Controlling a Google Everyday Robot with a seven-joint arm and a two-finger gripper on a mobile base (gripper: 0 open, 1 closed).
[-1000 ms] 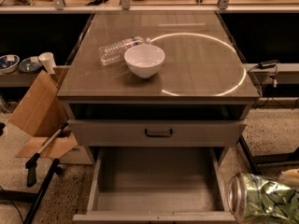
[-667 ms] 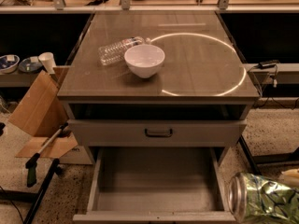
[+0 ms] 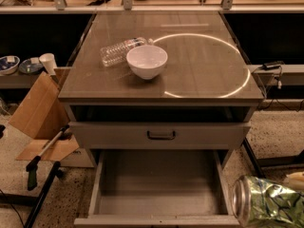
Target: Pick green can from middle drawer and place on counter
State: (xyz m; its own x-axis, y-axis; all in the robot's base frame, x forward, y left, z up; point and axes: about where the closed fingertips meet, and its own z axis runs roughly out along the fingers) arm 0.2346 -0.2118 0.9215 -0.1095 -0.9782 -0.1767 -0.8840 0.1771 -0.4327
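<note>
The green can point(image 3: 268, 204) lies on its side close to the camera at the lower right, silver end facing left, off to the right of and outside the middle drawer point(image 3: 161, 186). The drawer is pulled open and its grey floor is bare. My gripper point(image 3: 294, 182) shows only as a pale finger part at the right edge, just above the can, and it holds the can in the air. The counter point(image 3: 204, 63) with the bright ring reflection lies above and behind, well to the upper left of the can.
A white bowl point(image 3: 147, 61) and a clear plastic bottle point(image 3: 118, 51) lying on its side sit on the counter's left half. A closed drawer front with a black handle point(image 3: 161, 135) is above the open drawer. A cardboard box point(image 3: 38, 113) and a black tool point(image 3: 40, 163) stand at the left.
</note>
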